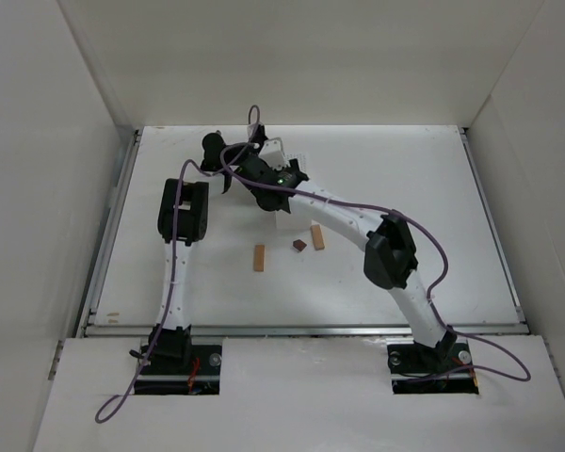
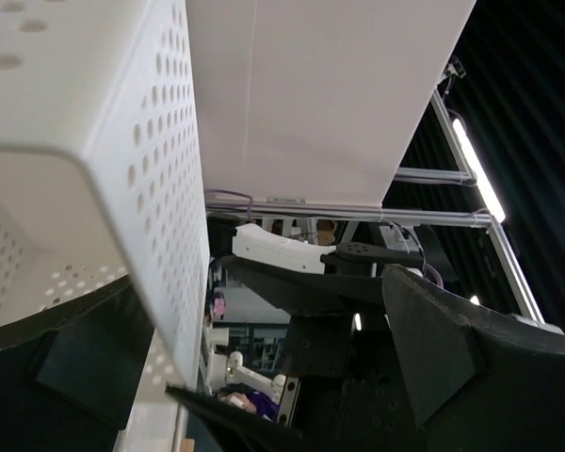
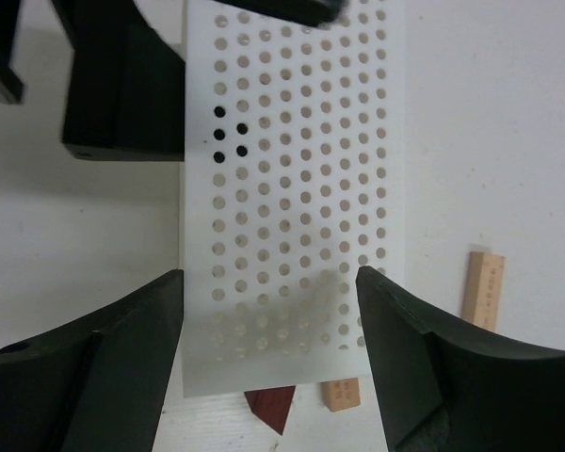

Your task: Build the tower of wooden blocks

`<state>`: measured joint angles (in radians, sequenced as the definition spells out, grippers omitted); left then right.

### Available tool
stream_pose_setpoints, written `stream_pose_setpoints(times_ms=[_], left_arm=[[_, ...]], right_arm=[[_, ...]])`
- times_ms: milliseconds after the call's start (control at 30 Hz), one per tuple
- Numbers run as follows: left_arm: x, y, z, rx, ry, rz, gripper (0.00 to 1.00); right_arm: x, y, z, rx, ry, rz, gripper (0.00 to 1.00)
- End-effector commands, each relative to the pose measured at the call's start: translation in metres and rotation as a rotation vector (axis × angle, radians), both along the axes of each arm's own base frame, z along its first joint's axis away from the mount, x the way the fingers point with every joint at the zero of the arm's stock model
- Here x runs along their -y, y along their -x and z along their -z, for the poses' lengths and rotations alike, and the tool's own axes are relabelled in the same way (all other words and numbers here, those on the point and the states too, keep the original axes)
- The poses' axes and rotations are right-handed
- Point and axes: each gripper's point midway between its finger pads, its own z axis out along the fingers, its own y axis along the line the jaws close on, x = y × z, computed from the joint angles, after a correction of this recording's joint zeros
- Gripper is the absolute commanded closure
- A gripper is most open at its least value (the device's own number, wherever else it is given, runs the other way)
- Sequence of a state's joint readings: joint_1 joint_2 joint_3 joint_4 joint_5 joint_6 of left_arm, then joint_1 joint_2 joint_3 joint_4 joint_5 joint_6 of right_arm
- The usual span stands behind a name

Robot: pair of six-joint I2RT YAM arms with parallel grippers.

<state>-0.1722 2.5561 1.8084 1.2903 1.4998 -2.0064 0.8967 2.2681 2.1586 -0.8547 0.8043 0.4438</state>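
Four small blocks lie on the table: a tan block (image 1: 259, 257), a dark reddish-brown block (image 1: 298, 246) and two more tan blocks (image 1: 317, 237). The right wrist view shows the dark block (image 3: 273, 407) and one tan block (image 3: 344, 394) (image 3: 482, 287) partly under a white perforated box (image 3: 292, 188), and another tan block clear of it to the right. My right gripper (image 3: 268, 292) spans this box with both fingers, closing on its sides. My left gripper (image 2: 264, 301) is open with a wall of the box (image 2: 160, 188) between its jaws. Both grippers (image 1: 240, 155) (image 1: 273, 179) meet at the box (image 1: 279, 151) at the back.
High white walls enclose the table (image 1: 405, 188) on the left, right and back. A metal rail (image 1: 301, 330) runs along the near edge. Purple cables (image 1: 424, 245) trail along both arms.
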Motion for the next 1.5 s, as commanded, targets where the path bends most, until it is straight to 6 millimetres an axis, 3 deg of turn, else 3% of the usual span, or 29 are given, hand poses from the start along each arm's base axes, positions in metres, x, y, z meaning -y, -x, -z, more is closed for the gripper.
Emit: stream_pose_setpoints(times_ms=[0, 133, 233, 333, 400, 667, 867, 1067, 1200, 1267, 1467], left_arm=[[-0.029, 0.054, 0.001, 0.744, -0.048, 0.135, 0.00], [-0.029, 0.056, 0.002, 0.739, -0.047, 0.136, 0.00], [-0.029, 0.057, 0.015, 0.707, -0.049, 0.139, 0.00], [-0.033, 0.055, 0.015, 0.707, -0.052, 0.131, 0.00], [-0.033, 0.057, 0.005, 0.731, -0.050, 0.129, 0.00], [-0.042, 0.058, -0.004, 0.743, -0.056, 0.110, 0.00], [-0.054, 0.057, -0.007, 0.731, -0.067, 0.084, 0.00], [-0.059, 0.058, -0.013, 0.730, -0.072, 0.073, 0.00], [-0.059, 0.059, -0.017, 0.731, -0.072, 0.072, 0.00], [-0.059, 0.060, -0.019, 0.729, -0.072, 0.072, 0.00], [-0.056, 0.067, -0.028, 0.743, -0.068, 0.080, 0.00]], right_arm=[[0.023, -0.003, -0.001, 0.010, 0.063, 0.064, 0.22], [0.044, -0.006, -0.002, 0.014, 0.071, 0.113, 0.24], [0.054, -0.007, -0.005, 0.017, 0.079, 0.130, 0.25], [0.068, -0.011, -0.003, 0.008, 0.089, 0.154, 0.26], [0.077, -0.018, -0.004, 0.009, 0.097, 0.166, 0.26], [0.086, -0.029, 0.003, 0.017, 0.218, 0.145, 0.35], [0.095, -0.030, 0.018, 0.021, 0.299, 0.170, 0.37], [0.102, -0.032, 0.025, 0.029, 0.375, 0.187, 0.58], [0.110, -0.033, 0.016, 0.069, 0.424, 0.220, 0.89], [0.114, -0.036, 0.011, 0.080, 0.424, 0.237, 0.98], [0.126, -0.052, -0.043, 0.154, 0.286, 0.289, 1.00]])
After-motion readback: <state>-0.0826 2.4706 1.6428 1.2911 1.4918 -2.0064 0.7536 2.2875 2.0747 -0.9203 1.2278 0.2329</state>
